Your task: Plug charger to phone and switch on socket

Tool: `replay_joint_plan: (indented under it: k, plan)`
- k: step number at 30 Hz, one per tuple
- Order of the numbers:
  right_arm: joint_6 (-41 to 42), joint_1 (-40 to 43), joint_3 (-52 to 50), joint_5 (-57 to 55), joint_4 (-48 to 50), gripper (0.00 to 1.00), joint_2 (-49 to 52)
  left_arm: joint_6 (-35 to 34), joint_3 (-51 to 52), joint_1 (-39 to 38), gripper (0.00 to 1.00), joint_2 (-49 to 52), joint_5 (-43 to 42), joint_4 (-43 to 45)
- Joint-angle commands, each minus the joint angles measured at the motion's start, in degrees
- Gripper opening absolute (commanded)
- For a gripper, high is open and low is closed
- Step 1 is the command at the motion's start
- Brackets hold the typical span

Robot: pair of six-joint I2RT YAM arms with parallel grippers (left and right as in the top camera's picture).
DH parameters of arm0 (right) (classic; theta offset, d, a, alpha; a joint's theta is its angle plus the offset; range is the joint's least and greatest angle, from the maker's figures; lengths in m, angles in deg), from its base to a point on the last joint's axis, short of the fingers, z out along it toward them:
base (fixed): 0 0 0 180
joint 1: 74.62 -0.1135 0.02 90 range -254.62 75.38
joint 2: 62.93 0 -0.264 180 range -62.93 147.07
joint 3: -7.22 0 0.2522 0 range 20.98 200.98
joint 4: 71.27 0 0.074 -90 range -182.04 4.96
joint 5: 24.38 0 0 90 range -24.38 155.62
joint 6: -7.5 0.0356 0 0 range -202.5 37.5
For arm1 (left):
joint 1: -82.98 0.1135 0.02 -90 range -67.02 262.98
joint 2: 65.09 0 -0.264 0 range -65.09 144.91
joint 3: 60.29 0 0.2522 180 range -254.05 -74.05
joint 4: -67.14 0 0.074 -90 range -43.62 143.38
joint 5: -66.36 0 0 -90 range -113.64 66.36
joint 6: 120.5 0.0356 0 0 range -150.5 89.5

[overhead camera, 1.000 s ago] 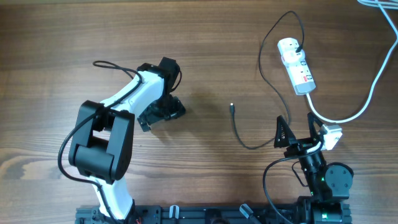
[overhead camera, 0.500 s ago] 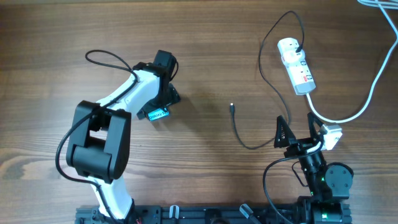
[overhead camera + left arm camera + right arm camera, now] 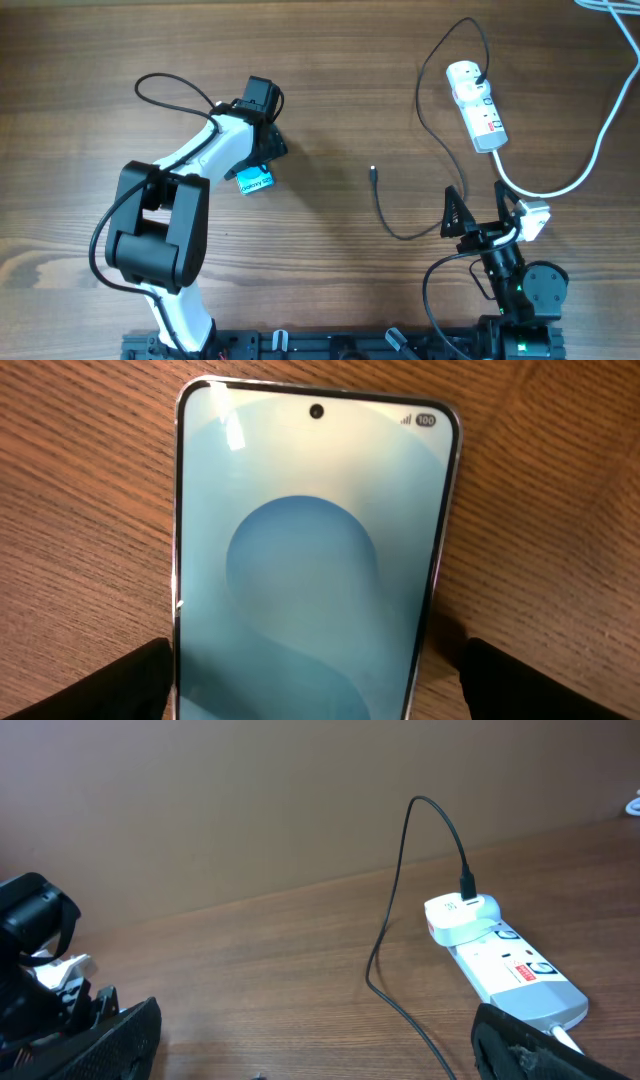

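The phone (image 3: 257,181) lies screen-up on the wooden table, partly under my left wrist. In the left wrist view the phone (image 3: 315,550) fills the frame, its teal-and-white screen lit. My left gripper (image 3: 315,690) is open and straddles the phone's lower end, with a gap at the right finger. The charger cable (image 3: 385,222) runs from a white adapter on the socket (image 3: 478,107) and ends in a loose plug (image 3: 372,172) on the table. My right gripper (image 3: 490,215) is open and empty at the front right. In its wrist view the right gripper (image 3: 330,1050) faces the socket (image 3: 510,970).
A thick white cord (image 3: 600,140) curves from the socket's near end off to the far right. The black cable (image 3: 400,870) loops high above the adapter (image 3: 460,912). Bare wood lies between the phone and the plug.
My left gripper has drawn back toward the far side of the table, uncovering the phone's near end with its Galaxy label. The right arm, cable and socket have not moved.
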Motion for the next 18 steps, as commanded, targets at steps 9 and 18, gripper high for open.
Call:
replay_joint_plan:
  k: [9, 18]
  plan:
    - [0.2, 0.2, -0.1, -0.6, 0.3, 0.99, 0.1, 5.3, 1.5, 0.3, 0.93, 1.7, -10.1, -2.1]
    - [0.2, 0.2, -0.1, -0.6, 0.3, 1.0, 0.1, -2.9, 1.5, 0.3, 0.94, 1.7, -9.0, -1.4]
